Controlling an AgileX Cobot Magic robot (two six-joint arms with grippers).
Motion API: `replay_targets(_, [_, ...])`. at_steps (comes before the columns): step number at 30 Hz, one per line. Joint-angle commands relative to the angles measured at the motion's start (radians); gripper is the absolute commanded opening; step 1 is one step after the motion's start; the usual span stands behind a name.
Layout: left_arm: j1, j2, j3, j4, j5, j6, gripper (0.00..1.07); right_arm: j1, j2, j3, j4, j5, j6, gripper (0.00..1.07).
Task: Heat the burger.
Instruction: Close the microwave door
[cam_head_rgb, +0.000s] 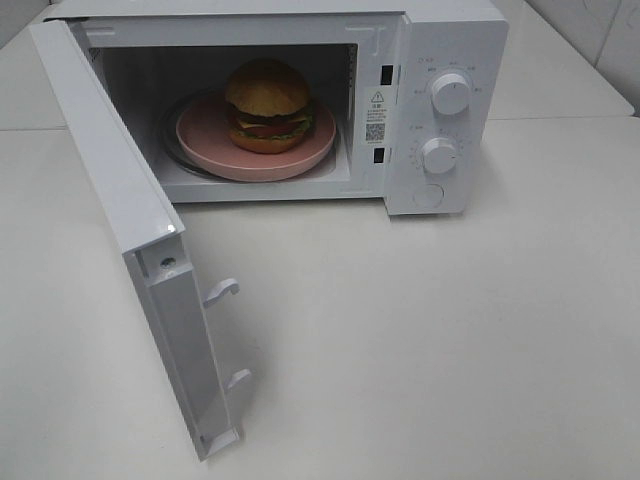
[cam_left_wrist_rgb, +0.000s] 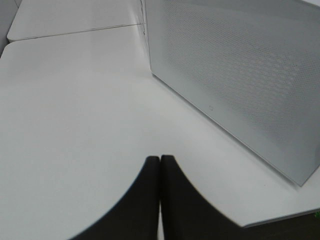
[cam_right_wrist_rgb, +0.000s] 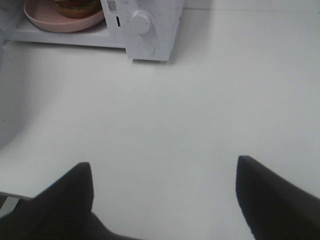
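The left pincer (cam_left_wrist_rgb: 160, 159) is made of two matte black fingers (cam_left_wrist_rgb: 145, 200) with smooth, even faces. Each has a straight inner edge and an outer edge that sweeps outward in a broad curve toward its base, so the pair reads as one flared, bell-like shape split by a thin pale seam. The right pincer (cam_right_wrist_rgb: 164, 162) has fingers (cam_right_wrist_rgb: 60, 205) of the same plain black, thick wedges with blunt, squared tips, slightly blurred and cut off by the frame's edge

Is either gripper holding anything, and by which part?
Nothing is held: the left gripper is shut and empty, the right gripper open and empty. The burger sits inside the microwave.
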Motion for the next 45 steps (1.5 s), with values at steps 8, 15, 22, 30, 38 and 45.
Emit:
replay_targets(8, [0.005,0.019,0.000,-0.065,-0.022,0.001,0.00,-0.001,-0.021,0.018,0.029,-0.045,-0.045,0.74])
replay_targets(15, [0.005,0.123,-0.001,-0.077,-0.025,0.004,0.00,-0.001,-0.022,0.018,0.029,-0.045,-0.045,0.74])
replay_targets(22, [0.005,0.201,-0.020,-0.176,-0.144,0.126,0.00,-0.001,-0.022,0.018,0.029,-0.045,-0.045,0.74])
replay_targets(30, [0.005,0.347,-0.019,-0.257,-0.327,0.291,0.00,-0.001,-0.022,0.018,0.029,-0.045,-0.045,0.74])
replay_targets(38, [0.005,0.584,-0.019,-0.307,-0.459,0.322,0.00,-0.001,-0.022,0.018,0.029,-0.045,-0.045,0.74])
replay_targets(45, [0.005,0.787,-0.019,-0.507,-0.572,0.567,0.00,-0.001,-0.022,0.018,0.029,-0.045,-0.045,0.74])
